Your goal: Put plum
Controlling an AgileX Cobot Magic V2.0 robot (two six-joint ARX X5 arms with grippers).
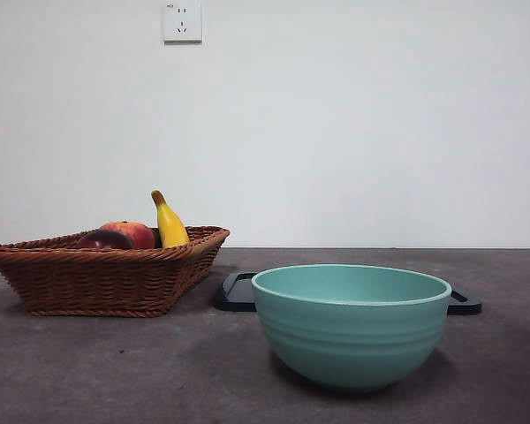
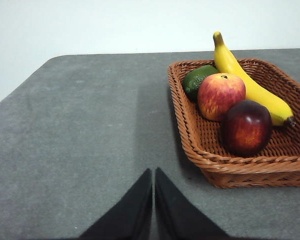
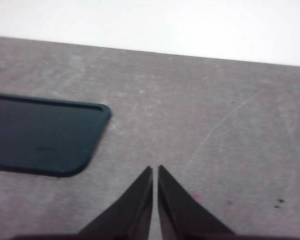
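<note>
On grey felt table [image 1: 115, 371] | white wall, socket [image 1: 182, 22] | left hand [image 2: 153, 172], right hand [image 3: 155, 170] closed, empty

Grey table [image 1: 88, 371]: basket [image 1: 97, 278], bowl [image 1: 351, 327], tray [image 3: 35, 132].

The plum [image 2: 246, 127], round, glossy and dark maroon, sits right of centre in the left wrist frame, inside the wicker basket [image 2: 190, 135], touching the red-orange fruit [image 2: 221, 95] and the banana [image 2: 250, 85]. In the front frame only its top shows, at left.
</note>
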